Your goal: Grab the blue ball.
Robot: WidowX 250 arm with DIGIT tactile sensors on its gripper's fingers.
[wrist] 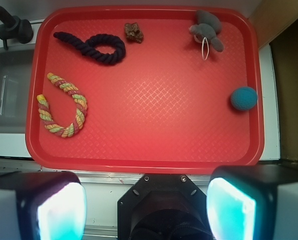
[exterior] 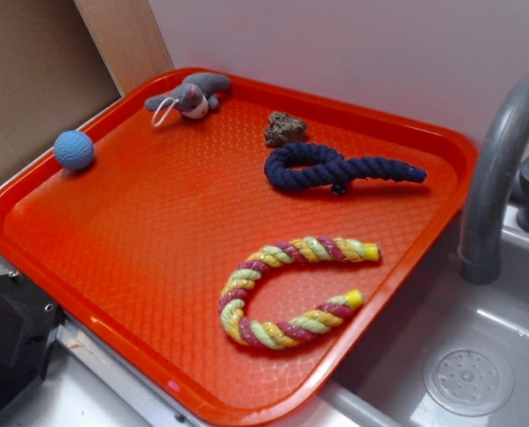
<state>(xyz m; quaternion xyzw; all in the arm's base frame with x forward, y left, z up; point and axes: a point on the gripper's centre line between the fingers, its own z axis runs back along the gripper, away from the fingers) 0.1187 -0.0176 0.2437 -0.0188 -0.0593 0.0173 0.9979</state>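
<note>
Red tray (wrist: pixel 143 100), blue ball (wrist: pixel 244 98) at its edge, well apart from the spread-open pincer (wrist: pixel 146 202).

Tray (exterior: pixel 157 267) beside sink (exterior: pixel 477 356); on it: ball (exterior: pixel 74 149) at one edge, plush toy (exterior: pixel 191 94) and knotted rope (exterior: pixel 335 167) along far side, curved rope (exterior: pixel 286 289) nearest sink.

Tool (wrist: pixel 146 205) fingertips cut off by wrist frame bottom; small brown lump (exterior: pixel 284 129) unidentifiable.
</note>
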